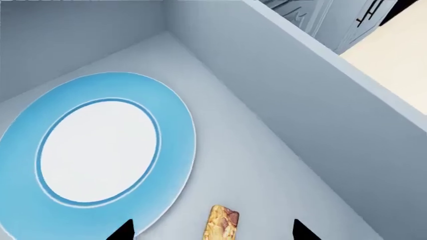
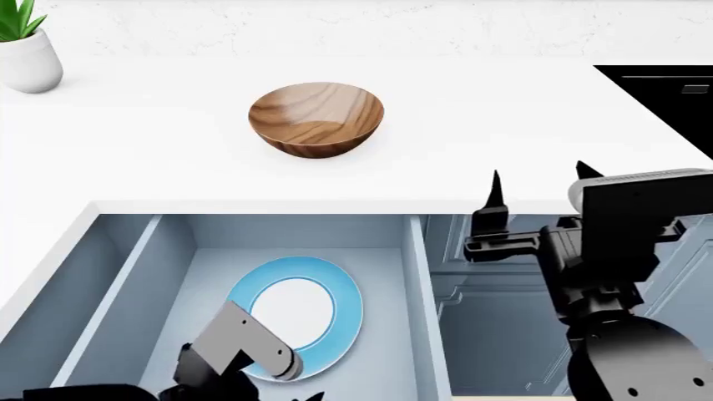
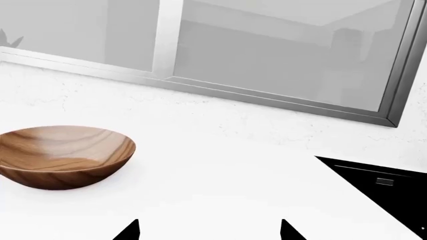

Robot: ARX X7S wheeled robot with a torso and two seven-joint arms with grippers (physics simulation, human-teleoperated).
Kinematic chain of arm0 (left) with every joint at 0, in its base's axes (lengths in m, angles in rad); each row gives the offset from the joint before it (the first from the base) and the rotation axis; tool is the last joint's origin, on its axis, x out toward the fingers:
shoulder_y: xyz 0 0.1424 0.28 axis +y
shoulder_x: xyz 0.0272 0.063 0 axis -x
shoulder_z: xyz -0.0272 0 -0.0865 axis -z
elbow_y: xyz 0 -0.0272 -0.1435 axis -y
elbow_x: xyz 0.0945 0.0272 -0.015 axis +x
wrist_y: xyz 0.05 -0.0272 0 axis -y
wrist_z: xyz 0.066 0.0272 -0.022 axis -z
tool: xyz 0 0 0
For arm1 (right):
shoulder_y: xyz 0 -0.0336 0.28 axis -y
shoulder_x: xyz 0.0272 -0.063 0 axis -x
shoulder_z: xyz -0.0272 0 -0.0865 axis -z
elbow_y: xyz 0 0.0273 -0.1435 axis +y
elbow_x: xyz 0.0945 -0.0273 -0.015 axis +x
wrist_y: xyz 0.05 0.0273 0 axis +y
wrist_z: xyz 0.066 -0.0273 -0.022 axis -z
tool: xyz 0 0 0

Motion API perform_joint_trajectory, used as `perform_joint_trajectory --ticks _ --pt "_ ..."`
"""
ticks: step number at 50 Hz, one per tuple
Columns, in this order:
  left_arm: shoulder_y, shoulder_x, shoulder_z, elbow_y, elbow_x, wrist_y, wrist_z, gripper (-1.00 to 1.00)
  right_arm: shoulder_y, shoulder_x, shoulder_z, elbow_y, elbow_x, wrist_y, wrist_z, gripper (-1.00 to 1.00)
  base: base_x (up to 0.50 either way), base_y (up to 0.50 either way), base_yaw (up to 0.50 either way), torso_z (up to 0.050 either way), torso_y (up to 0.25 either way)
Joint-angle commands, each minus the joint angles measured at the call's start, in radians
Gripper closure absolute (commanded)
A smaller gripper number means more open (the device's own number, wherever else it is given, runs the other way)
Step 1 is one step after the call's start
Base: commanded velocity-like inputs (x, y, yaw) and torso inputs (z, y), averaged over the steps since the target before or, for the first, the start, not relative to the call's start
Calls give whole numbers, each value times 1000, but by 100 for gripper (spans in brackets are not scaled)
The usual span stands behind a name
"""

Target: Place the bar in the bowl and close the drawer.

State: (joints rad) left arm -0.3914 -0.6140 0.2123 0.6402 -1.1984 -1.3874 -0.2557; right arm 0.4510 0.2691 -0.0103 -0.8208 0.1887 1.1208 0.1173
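The golden-yellow bar (image 1: 222,223) lies on the floor of the open blue-grey drawer (image 1: 300,100), next to the blue-rimmed plate. My left gripper (image 1: 213,234) is open, well above the drawer floor, with the bar below its two fingertips and apart from both. In the head view the left arm (image 2: 240,351) hides the bar; the drawer (image 2: 415,284) stands pulled out below the counter. The brown wooden bowl (image 2: 316,117) sits empty on the white counter and also shows in the right wrist view (image 3: 63,155). My right gripper (image 2: 540,180) is open and empty at the counter's front edge, to the right of the bowl; it also shows in its own wrist view (image 3: 209,232).
A round plate with a light blue rim (image 1: 100,150) fills much of the drawer floor (image 2: 300,313). A potted plant (image 2: 25,50) stands at the counter's back left. A black cooktop (image 2: 669,92) is at the right. Blue-grey cabinet doors (image 2: 490,334) are beside the drawer.
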Motion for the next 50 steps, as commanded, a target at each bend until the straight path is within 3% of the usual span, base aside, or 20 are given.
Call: perform_joint_trajectory --ticks 1,50 --pt "34 -9 72 -36 93 45 55 -100 1 0 -10 7 2 -3 7 -100 0 0 0 0 0" --pt "56 31 309 -305 329 231 189 -100 -13 6 -37 58 9 -54 24 -100 0 0 0 0 0"
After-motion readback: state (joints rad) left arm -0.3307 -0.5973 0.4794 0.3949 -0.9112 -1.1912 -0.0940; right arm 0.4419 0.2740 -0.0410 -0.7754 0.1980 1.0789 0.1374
